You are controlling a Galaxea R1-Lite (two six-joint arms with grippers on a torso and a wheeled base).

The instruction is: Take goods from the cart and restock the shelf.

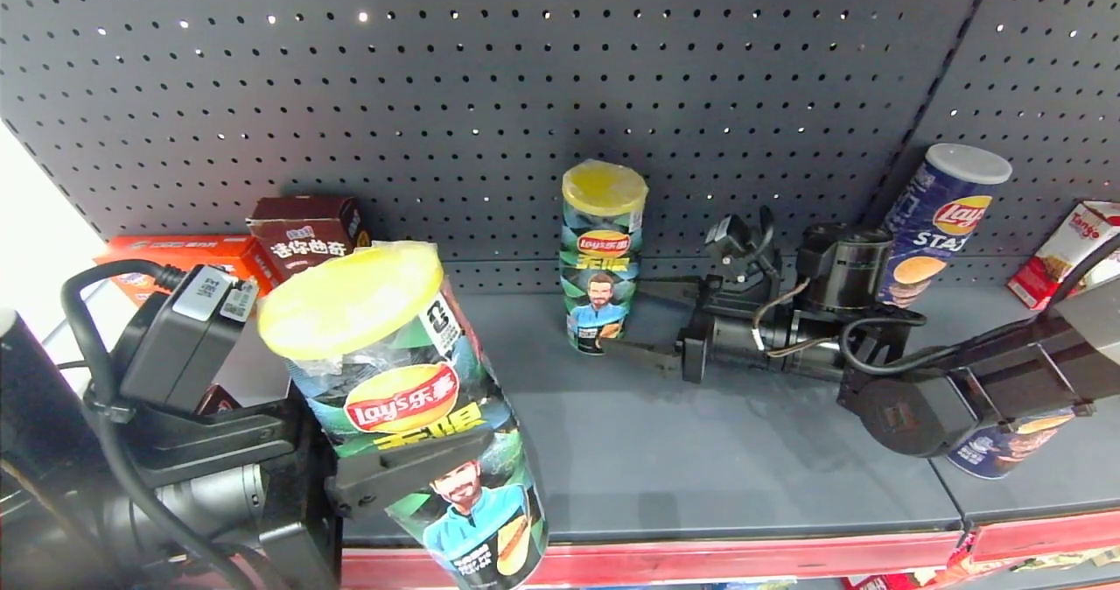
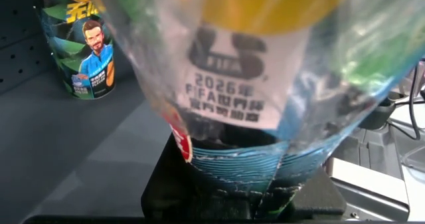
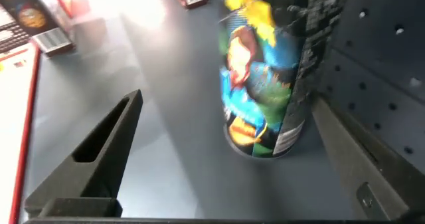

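My left gripper (image 1: 420, 459) is shut on a green chips can with a yellow lid (image 1: 398, 389), held tilted over the front left edge of the grey shelf (image 1: 717, 459). This held can (image 2: 252, 91) looms close in the left wrist view. A second matching can (image 1: 602, 257) stands upright at the back of the shelf by the pegboard, and also shows as the standing can (image 2: 83, 44). My right gripper (image 1: 637, 323) is open, a finger on each side of the standing can's (image 3: 265, 71) base, apart from it.
A blue chips can (image 1: 945, 222) stands behind my right arm, and another blue can (image 1: 1006, 446) sits under it. A red box (image 1: 1063, 253) leans at far right. An orange box (image 1: 188, 253) and a brown box (image 1: 306, 227) sit at back left. Red shelf lip (image 1: 656, 559) runs along the front.
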